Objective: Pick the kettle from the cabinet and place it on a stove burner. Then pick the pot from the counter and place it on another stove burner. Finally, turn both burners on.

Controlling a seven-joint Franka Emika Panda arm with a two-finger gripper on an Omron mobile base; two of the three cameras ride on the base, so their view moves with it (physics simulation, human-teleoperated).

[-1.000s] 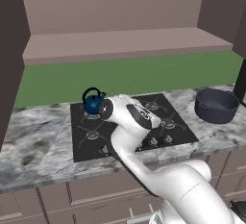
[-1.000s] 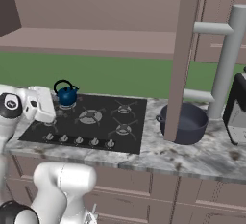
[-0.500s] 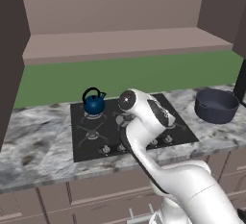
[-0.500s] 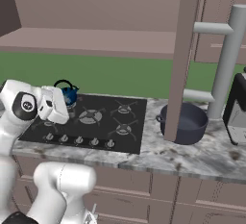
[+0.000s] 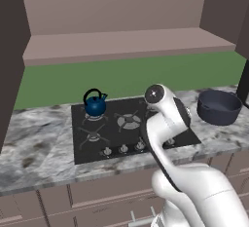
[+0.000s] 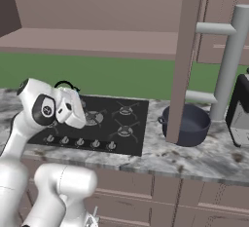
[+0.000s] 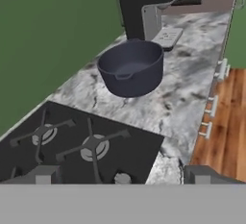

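The small blue kettle stands on the rear-left burner of the black cooktop. In the right base view only its black handle peeks out behind my hand. The wide dark pot sits on the marble counter, right of the cooktop. My gripper hangs over the cooktop's right side, looking toward the pot. It is open, with its fingertips far apart and nothing between them. Two bare burners lie just ahead. The cabinet shelf is bare.
A dark appliance stands on the counter just beyond the pot. An open cabinet door and its grey handle partly hide the pot in the right base view. Silver knobs line the cooktop's front edge. Drawer fronts and wood floor lie below.
My arm has swung right across the cooktop, away from the kettle and toward the pot. The kettle has stayed on its burner and the gripper has stayed open.
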